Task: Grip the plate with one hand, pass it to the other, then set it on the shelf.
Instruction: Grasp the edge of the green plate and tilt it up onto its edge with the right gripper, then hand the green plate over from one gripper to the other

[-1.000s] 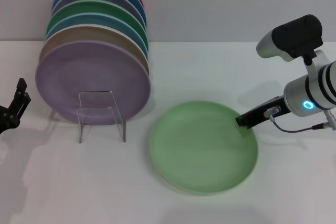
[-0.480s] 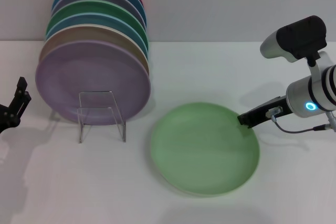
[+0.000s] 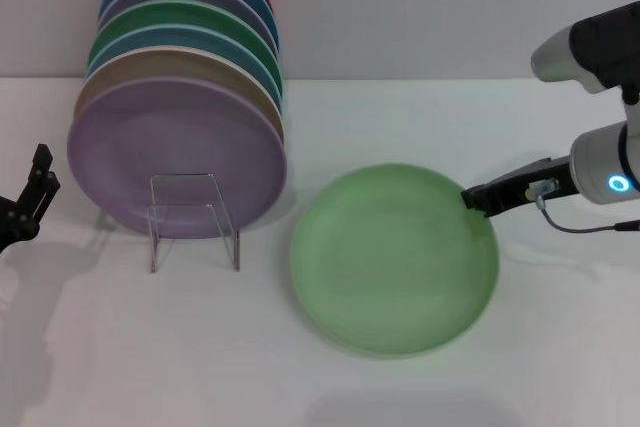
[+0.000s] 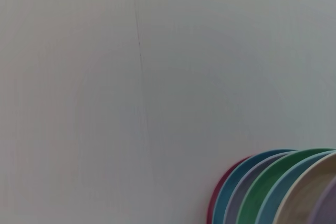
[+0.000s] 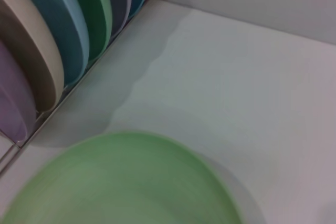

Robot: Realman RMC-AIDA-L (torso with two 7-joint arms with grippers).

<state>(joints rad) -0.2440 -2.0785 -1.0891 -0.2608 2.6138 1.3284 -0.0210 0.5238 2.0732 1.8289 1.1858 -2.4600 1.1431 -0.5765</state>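
The pale mint green plate [image 3: 395, 259] is right of the middle of the white table, its right side raised. My right gripper [image 3: 478, 197], slim and black on the blue-lit arm, is shut on the plate's right rim. The right wrist view shows the plate [image 5: 121, 182] close below the camera, without my fingers. My left gripper [image 3: 32, 192] is parked at the far left edge, open and empty, well away from the plate.
A metal wire rack [image 3: 195, 219] at the back left holds several upright plates, a lilac plate [image 3: 175, 152] in front and a darker green plate [image 3: 185, 15] behind. Their rims show in the left wrist view [image 4: 273, 192] and the right wrist view [image 5: 47, 40].
My right gripper has risen and moved right with the plate's rim in it. The plate has lifted on its right side and shifted slightly right. The left arm has not moved.
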